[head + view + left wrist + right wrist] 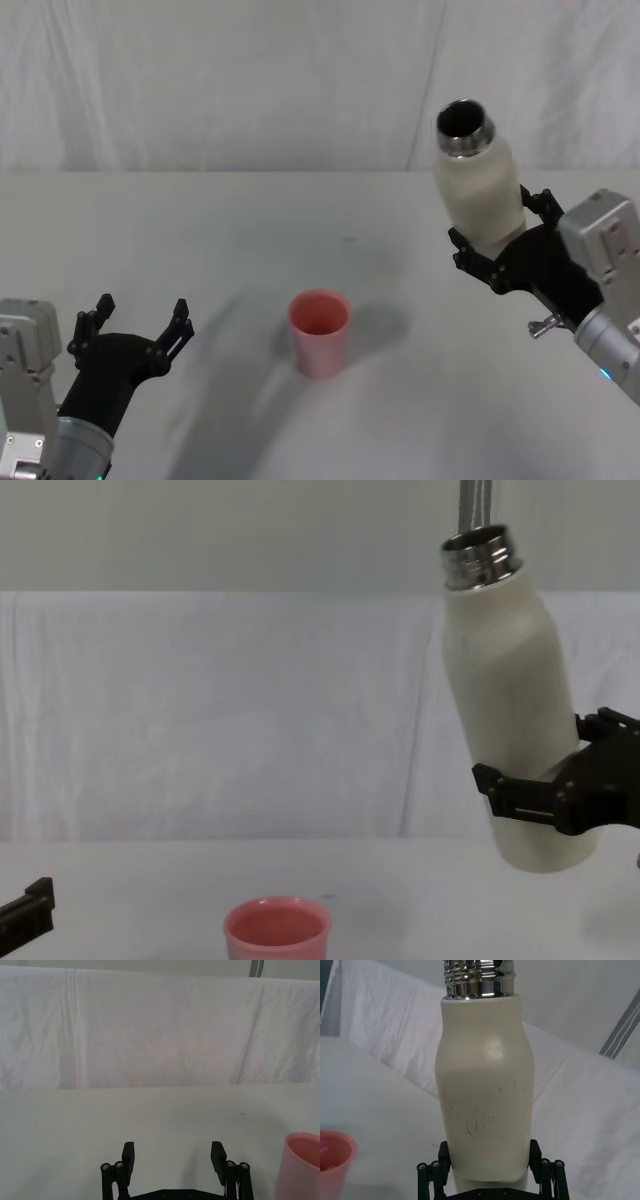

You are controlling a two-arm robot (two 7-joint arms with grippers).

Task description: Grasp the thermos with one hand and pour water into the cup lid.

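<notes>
Thermos (480, 185) tilts, clamped in right gripper (505, 245) above table; left gripper (140, 325) spread open.

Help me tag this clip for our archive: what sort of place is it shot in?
Probably a lab or test bench, not a home kitchen. A white cloth backs a plain white table carrying the cup lid. The right gripper holds the thermos aloft; the left gripper hangs open.

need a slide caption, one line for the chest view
Right pincer holds the uncapped thermos aloft, tilted slightly toward the cup lid on the table.
</notes>
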